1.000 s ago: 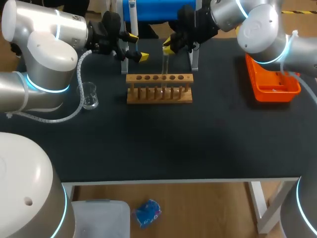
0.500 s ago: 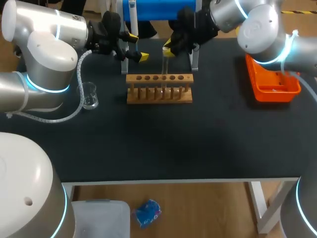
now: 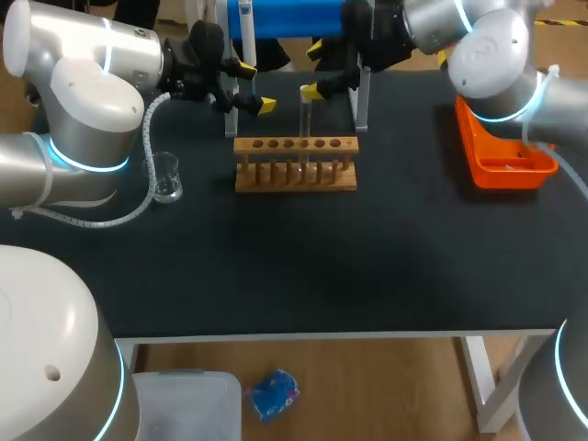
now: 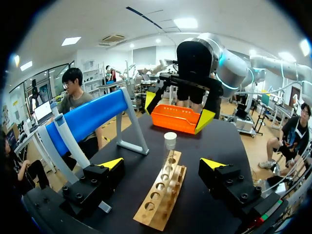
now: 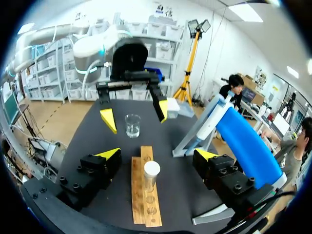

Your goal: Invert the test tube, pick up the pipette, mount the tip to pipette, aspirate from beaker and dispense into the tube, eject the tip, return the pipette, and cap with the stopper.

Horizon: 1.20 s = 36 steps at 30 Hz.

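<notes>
1. Wooden rack (image 3: pixel 294 163) at the middle of the table holds the test tube (image 3: pixel 305 115), seated in a hole just right of the rack's centre. Nothing touches the tube.
2. Your right gripper (image 3: pixel 317 69) hangs above and just behind the tube's top, with its fingers spread wide and holding nothing.
3. Your left gripper (image 3: pixel 255 88) sits near the rack's left end, equally wide open and empty.
4. Judging by the seated, free tube, the inverting step looks finished. With the white stopper already on the tube's top, the pipette steps look done too: taking the pipette, mounting a tip, drawing from the beaker (image 3: pixel 166 176) at the table's left, dispensing, ejecting and returning. The job is at its end, the capping.
5. The tube stands upright with its long axis vertical, square to the rack's row of holes. Its stoppered end faces up.
</notes>
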{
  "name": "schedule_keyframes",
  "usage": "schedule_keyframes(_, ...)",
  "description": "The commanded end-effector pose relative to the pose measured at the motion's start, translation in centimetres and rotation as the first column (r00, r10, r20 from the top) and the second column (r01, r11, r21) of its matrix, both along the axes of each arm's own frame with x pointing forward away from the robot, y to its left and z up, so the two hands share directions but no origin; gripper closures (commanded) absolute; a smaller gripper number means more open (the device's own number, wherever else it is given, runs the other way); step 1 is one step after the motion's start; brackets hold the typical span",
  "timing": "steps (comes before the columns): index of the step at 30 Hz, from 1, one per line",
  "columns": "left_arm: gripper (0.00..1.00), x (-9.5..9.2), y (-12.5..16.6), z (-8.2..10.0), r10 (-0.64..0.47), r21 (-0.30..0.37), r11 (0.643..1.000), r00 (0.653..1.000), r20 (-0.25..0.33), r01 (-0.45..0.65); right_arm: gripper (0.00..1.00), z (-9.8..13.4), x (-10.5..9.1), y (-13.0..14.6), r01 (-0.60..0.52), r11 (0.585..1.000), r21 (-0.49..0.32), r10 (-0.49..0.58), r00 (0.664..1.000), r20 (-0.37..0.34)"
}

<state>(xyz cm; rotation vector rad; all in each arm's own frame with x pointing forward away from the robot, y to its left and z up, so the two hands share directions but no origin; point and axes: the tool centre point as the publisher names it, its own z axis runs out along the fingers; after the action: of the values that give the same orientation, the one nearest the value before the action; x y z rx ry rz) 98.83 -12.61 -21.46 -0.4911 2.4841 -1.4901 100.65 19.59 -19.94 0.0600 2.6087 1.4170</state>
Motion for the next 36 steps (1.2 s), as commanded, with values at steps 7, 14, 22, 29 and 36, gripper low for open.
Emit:
schedule_keyframes(7,0.00,0.1,0.0,0.1,-0.004,0.003,1.000,1.000,-0.004,0.004,0.53,1.3,-0.8,-0.1,-0.013,0.979,0.204,0.011,1.000,0.012)
schedule_keyframes(14,0.00,0.1,0.0,0.1,-0.004,0.003,1.000,1.000,-0.004,0.004,1.00,1.3,-0.9,0.1,-0.073,0.955,0.286,0.080,0.997,-0.015)
schedule_keyframes(22,0.00,0.1,0.0,0.1,-0.004,0.003,1.000,1.000,-0.004,0.004,1.00,0.9,-0.4,0.2,-0.109,0.930,0.352,0.131,0.991,-0.040)
schedule_keyframes(29,0.00,0.1,0.0,0.1,-0.004,0.003,1.000,1.000,-0.004,0.004,1.00,0.8,-0.1,1.0,-0.139,0.910,0.391,0.175,0.983,-0.057)
schedule_keyframes(36,0.00,0.1,0.0,0.1,-0.004,0.003,1.000,1.000,-0.004,0.004,1.00,0.4,0.0,1.5,-0.142,0.909,0.393,0.181,0.981,-0.064)
